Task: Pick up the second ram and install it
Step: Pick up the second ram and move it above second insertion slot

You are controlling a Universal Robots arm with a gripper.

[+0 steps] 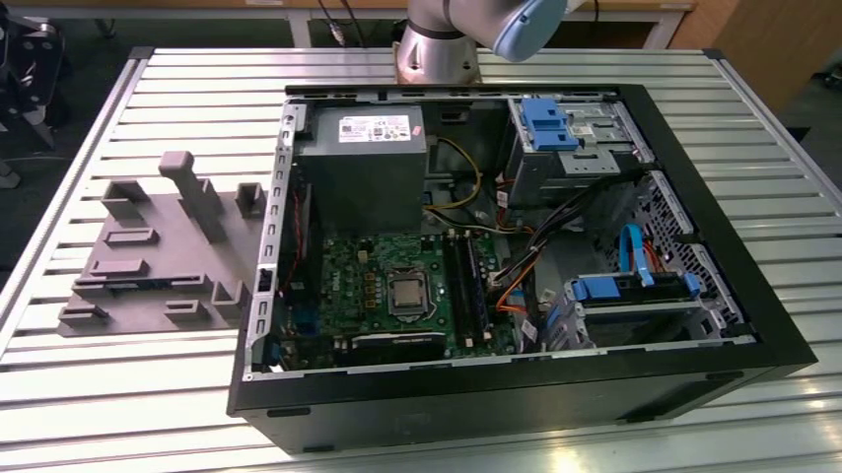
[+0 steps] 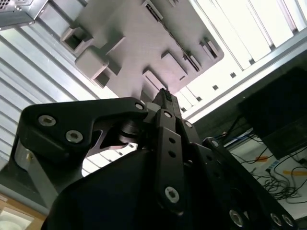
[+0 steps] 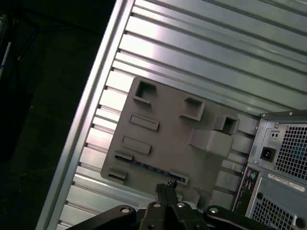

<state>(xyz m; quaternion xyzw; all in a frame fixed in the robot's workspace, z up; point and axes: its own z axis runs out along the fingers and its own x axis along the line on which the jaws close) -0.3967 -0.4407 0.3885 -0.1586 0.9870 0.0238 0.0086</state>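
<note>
Exterior view: the second ram (image 1: 132, 285) sits in the gray fixture (image 1: 165, 241) on the bench (image 1: 118, 394), beside the open computer case (image 1: 526, 399). Second wrist view: the tool (image 2: 164, 96), pressed together and empty. First wrist view: the tool (image 3: 165, 188) is well away from the ram (image 3: 151, 167).

Arm (image 1: 441, 44): showed in the exterior view as an upright silver-grey cylindrical segment, thick and smooth.
Joint cap (image 1: 526, 25): pale blue and rounded, sat tilted just beside that segment, toward the exterior view's right.
Gripper (image 3: 165, 188) (image 2: 164, 96): black and two-fingered, appeared from behind in both wrist views, pointed away from the cameras and hung free in the air.
Fingers (image 3: 161, 190): were drawn together at the tips, narrow and straight, side by side.
Linkages (image 2: 72, 129): broad black bars with silver screw heads, splayed outward behind the fingers on either side.
</note>
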